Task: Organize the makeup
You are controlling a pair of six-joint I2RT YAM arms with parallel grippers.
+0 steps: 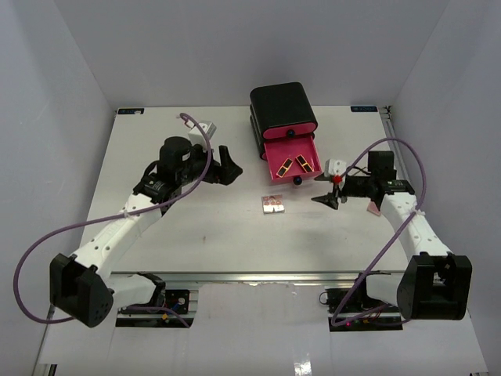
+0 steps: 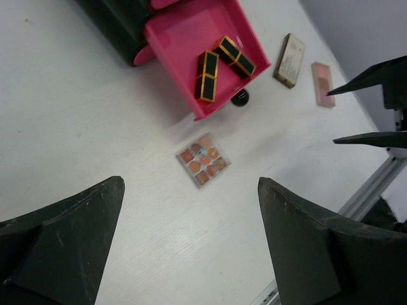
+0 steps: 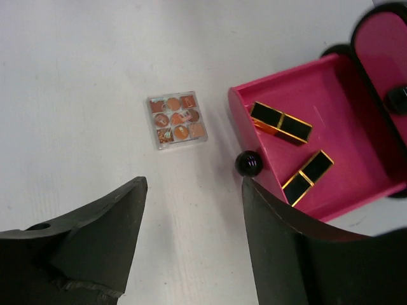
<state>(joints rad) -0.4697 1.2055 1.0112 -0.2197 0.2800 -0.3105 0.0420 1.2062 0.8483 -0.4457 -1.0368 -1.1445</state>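
Two black-and-gold lipstick tubes (image 1: pixel 294 164) lie in the open pink bottom drawer (image 1: pixel 274 149) of the black box; they also show in the left wrist view (image 2: pixel 206 76) and the right wrist view (image 3: pixel 281 122). The square palette (image 1: pixel 272 204) lies on the table in front of the drawer, also in the wrist views (image 2: pixel 203 159) (image 3: pixel 176 120). A tan compact (image 2: pixel 289 60) and a pink compact (image 2: pixel 323 84) lie right of the drawer. My left gripper (image 1: pixel 232 166) is open and empty, left of the drawer. My right gripper (image 1: pixel 322 189) is open and empty by the drawer's front right corner. The brown bottle is out of view.
The black box (image 1: pixel 282 106) with its pink drawers stands at the back centre. The open drawer's black knob (image 3: pixel 248 164) sits just beyond my right gripper's finger. White walls enclose the table; a metal rail (image 1: pixel 258 276) runs along the near edge.
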